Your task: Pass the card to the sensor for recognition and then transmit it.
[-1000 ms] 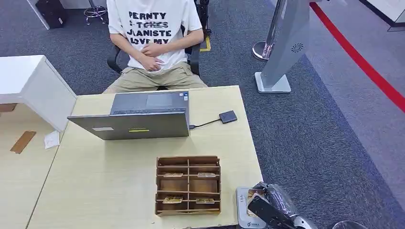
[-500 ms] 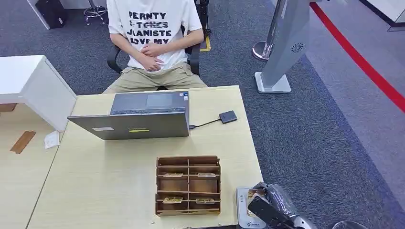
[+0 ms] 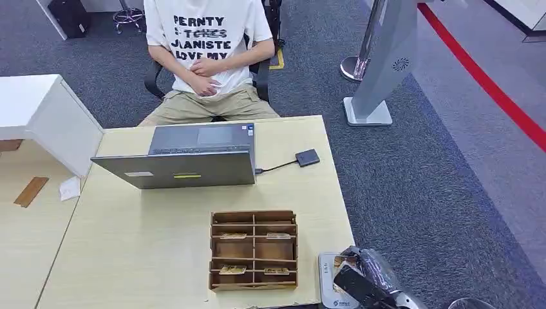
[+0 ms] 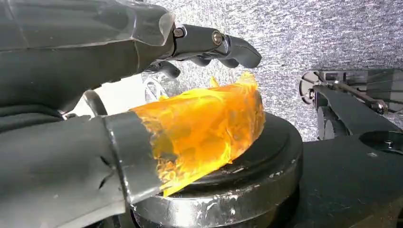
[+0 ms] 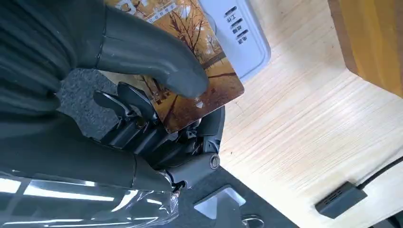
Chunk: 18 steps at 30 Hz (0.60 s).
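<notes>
While right hand [image 5: 157, 109] pinches card [image 5: 199, 61] over sensor [image 5: 237, 33], left hand [image 4: 142, 95] loosely spread, holding nothing.

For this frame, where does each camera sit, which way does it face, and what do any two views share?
Head view: high on the body, facing forward and down at the table; right hand shows.
Left wrist view: behind the left hand, facing carpet.
Right wrist view: behind the right hand, facing its held card over the sensor.
Shared: head and right wrist views both show card, sensor and table.
</notes>
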### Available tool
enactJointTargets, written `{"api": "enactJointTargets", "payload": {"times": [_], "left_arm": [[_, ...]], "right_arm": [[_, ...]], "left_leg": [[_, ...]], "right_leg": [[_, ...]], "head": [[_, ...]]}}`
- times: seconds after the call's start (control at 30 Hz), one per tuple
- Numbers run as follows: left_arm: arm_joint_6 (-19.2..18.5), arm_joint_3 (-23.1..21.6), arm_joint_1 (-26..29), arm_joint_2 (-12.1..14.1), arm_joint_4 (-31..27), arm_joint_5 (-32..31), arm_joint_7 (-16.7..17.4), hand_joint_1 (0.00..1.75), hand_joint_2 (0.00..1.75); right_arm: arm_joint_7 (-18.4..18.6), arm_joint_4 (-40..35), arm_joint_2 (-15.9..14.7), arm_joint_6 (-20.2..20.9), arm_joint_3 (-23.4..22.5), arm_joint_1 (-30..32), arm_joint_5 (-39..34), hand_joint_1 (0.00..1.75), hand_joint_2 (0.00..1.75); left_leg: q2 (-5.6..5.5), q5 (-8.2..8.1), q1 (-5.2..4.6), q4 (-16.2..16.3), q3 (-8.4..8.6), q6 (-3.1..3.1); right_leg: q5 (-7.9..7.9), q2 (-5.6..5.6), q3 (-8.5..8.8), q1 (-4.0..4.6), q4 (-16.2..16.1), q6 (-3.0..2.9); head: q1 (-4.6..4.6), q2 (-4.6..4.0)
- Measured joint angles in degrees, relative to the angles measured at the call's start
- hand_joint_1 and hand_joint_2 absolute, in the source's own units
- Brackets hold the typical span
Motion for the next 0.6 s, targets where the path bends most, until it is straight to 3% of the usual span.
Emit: {"api": "enactJointTargets", "payload": {"times": [0.6], "left_arm": [[0.2, 0.0, 0.0, 0.0, 0.0, 0.02, -0.13, 0.0, 0.0]], "right_arm": [[-0.11, 0.0, 0.0, -0.5, 0.22, 0.03, -0.24, 1.75, 1.75]], "left_leg": [[0.0, 0.0, 0.0, 0.0, 0.0, 0.0]], "right_leg": [[0.0, 0.0, 0.0, 0.0, 0.0, 0.0]], "head": [[0.0, 0.0]]}}
